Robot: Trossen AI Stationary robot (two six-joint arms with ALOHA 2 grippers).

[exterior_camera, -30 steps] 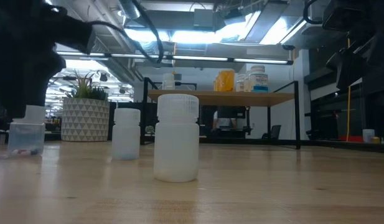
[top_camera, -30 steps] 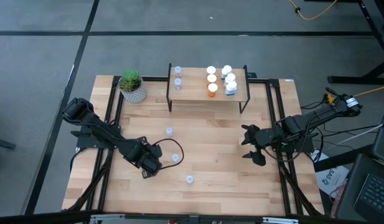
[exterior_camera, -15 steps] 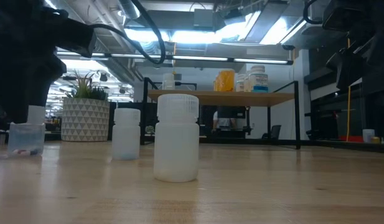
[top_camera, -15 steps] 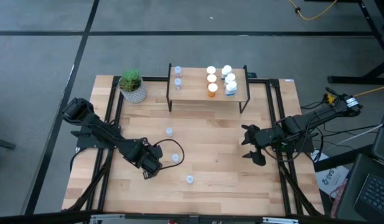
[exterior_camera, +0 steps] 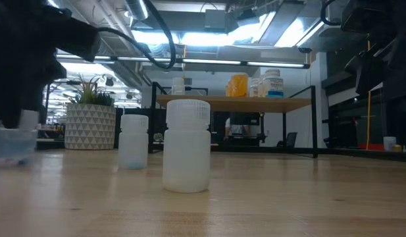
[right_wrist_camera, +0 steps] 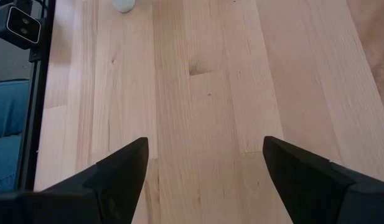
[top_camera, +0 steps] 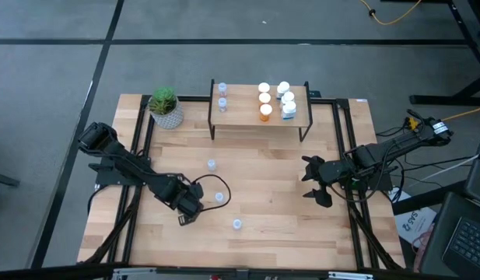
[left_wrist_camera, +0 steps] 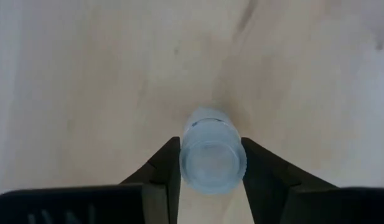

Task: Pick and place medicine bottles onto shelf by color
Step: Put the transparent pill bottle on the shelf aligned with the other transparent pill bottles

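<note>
Lower left of the high view: left gripper [top_camera: 194, 207], jaws closed on a clear bottle [left_wrist_camera: 211, 155], has just gripped it on the table [top_camera: 286, 202], readying transfer to the shelf [top_camera: 243, 117] at upper centre; right gripper [top_camera: 316, 181] waits, jaws open.

My light-wood table [top_camera: 263, 194] carries the shelf [top_camera: 247, 117] and potted plant [top_camera: 166, 107], both far beyond the left gripper [top_camera: 189, 208]. Three clear bottles [top_camera: 236, 224] stand near it.
</note>
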